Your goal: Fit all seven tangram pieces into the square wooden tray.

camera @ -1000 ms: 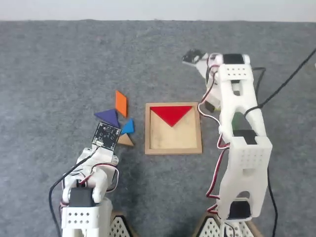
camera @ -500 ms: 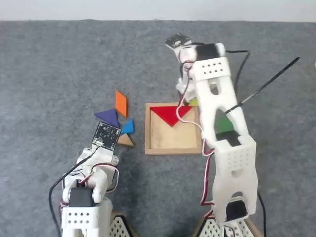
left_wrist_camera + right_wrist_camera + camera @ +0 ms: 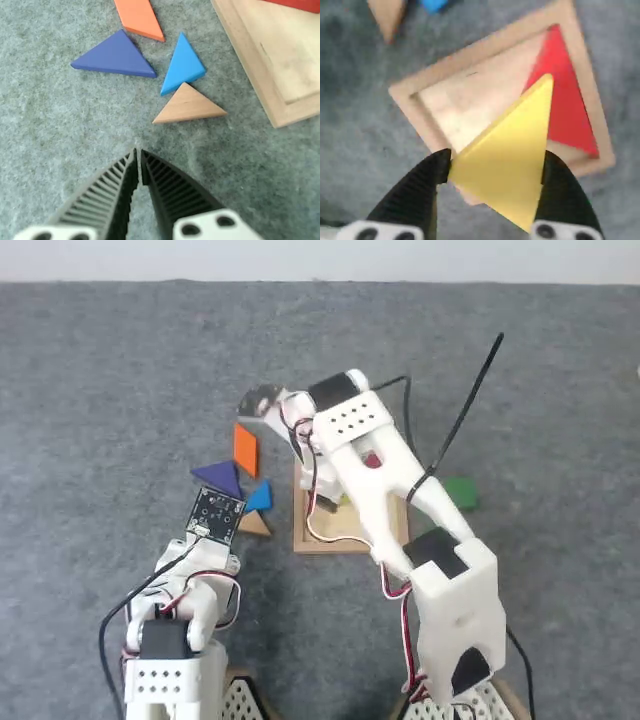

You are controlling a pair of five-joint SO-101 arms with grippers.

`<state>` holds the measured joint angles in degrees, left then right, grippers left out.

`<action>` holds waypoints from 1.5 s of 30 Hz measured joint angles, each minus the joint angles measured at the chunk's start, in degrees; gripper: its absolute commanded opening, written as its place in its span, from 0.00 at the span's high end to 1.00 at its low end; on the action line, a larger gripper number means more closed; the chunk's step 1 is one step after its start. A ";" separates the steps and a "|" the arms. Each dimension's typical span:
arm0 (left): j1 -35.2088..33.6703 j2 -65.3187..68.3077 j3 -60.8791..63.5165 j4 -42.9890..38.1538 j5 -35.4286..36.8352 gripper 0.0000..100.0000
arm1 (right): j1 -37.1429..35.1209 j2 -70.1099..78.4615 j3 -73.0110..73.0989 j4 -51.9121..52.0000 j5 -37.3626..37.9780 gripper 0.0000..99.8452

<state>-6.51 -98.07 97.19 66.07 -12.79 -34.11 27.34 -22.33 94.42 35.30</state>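
Red triangle [image 3: 567,100] in tray [image 3: 256,60], yellow triangle [image 3: 520,130] in right hand [image 3: 495,160] above it; orange pc [image 3: 137,17], navy [image 3: 115,57], blue [image 3: 184,65], tan triangles [image 3: 187,106] left of tray, green pc [image 3: 460,492] right.

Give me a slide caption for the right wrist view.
Right pincer holds yellow triangle over wooden tray containing red triangle.

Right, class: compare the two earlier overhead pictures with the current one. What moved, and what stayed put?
The right gripper, shut on the yellow triangle, swung left from the tray's right side to above it. Unmoved: left gripper, tray, red triangle, orange piece, dark blue triangle, light blue triangle, tan triangle, green piece.
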 measured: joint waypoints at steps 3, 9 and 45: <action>0.00 0.00 0.00 0.00 0.00 0.99 | 0.26 -0.09 1.85 -1.58 11.08 0.87; 0.00 0.00 0.00 0.00 0.00 0.99 | 0.44 -0.09 1.85 -2.20 35.34 0.87; 0.00 0.00 0.00 0.00 0.00 0.99 | 0.00 9.14 -0.79 -1.14 82.11 0.74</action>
<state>-6.51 -98.07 97.19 66.07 -12.79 -34.11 36.48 -23.12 93.27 117.41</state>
